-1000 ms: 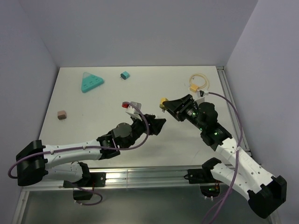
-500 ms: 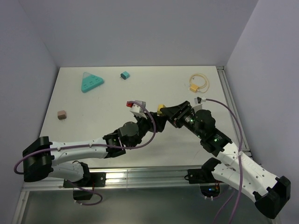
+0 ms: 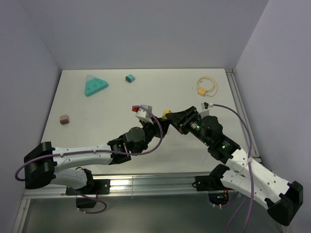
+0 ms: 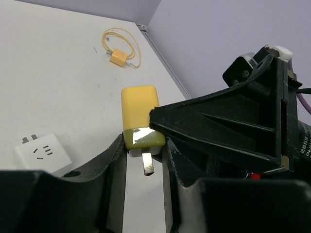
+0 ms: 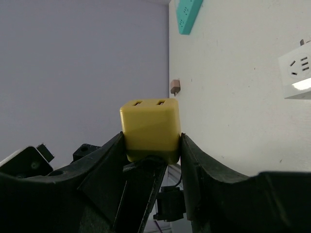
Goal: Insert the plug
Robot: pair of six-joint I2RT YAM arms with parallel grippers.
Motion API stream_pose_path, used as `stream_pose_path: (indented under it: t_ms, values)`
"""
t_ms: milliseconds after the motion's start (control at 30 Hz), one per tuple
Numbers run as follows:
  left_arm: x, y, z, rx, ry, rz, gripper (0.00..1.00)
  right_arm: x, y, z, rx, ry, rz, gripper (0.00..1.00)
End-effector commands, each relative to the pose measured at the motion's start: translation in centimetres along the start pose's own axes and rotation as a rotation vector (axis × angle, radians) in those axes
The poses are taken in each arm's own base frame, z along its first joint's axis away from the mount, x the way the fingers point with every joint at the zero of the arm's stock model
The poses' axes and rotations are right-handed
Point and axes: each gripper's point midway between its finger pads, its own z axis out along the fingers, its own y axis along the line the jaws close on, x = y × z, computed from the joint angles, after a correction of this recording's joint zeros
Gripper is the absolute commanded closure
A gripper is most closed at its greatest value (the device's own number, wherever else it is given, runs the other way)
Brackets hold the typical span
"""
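The yellow plug (image 3: 167, 112) hangs above the table's middle, held between both grippers. My right gripper (image 3: 173, 118) is shut on its body; in the right wrist view the plug (image 5: 149, 127) sits between the fingers (image 5: 109, 160) with its two slots facing out. My left gripper (image 3: 163, 124) meets it from the left. In the left wrist view the plug (image 4: 140, 115) has its prong end between my left gripper's (image 4: 144, 147) fingers, which press both sides. One metal prong (image 4: 147, 163) sticks out. A white camera mount (image 3: 142, 110) with a red part sits on my left arm.
A teal triangular power strip (image 3: 94, 86) and a small teal plug (image 3: 129, 78) lie at the back left. A brown block (image 3: 63, 119) lies at the left. A looped yellow cable (image 3: 206, 86) lies at the back right. A white socket block shows in the wrist views (image 4: 43, 154) (image 5: 296, 70).
My left gripper closed on the plug; my right gripper brought the plug to meet it. Since half a second ago both arms have barely moved.
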Motion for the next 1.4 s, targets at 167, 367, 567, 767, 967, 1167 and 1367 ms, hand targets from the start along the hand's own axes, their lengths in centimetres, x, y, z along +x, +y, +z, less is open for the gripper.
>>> stream_pose_path:
  t_ms: [167,367,567,767,967,1167,1367]
  values:
    - [-2.6,-0.7,-0.3,0.080,-0.016,-0.047,1.00,1.1,3.1,-1.0,-0.116,0.065,-0.101,0.62]
    - [-3.0,-0.4,-1.1,0.170,0.056,-0.064,1.00,1.2,2.6,-1.4,-0.082,0.083,-0.224,0.04]
    - [-2.3,-0.1,-2.1,0.259,0.142,-0.089,1.00,0.8,4.2,-2.2,-0.109,0.089,-0.358,0.00]
    - [-1.8,-1.7,-5.2,0.492,0.273,-0.120,1.00,0.3,5.1,-4.8,-0.100,0.139,-0.710,0.00]
    - [-1.0,-4.1,-9.2,0.699,0.390,-0.108,1.00,2.9,5.7,-8.0,-0.238,0.296,-0.845,0.10]
    - [-1.3,-5.9,-13.0,0.898,0.415,-0.116,1.00,7.2,5.3,-9.7,-0.426,0.532,-0.841,0.28]
    - [-1.5,-6.3,-14.3,0.953,0.418,-0.134,1.00,8.0,5.1,-10.3,-0.477,0.563,-0.834,0.37]
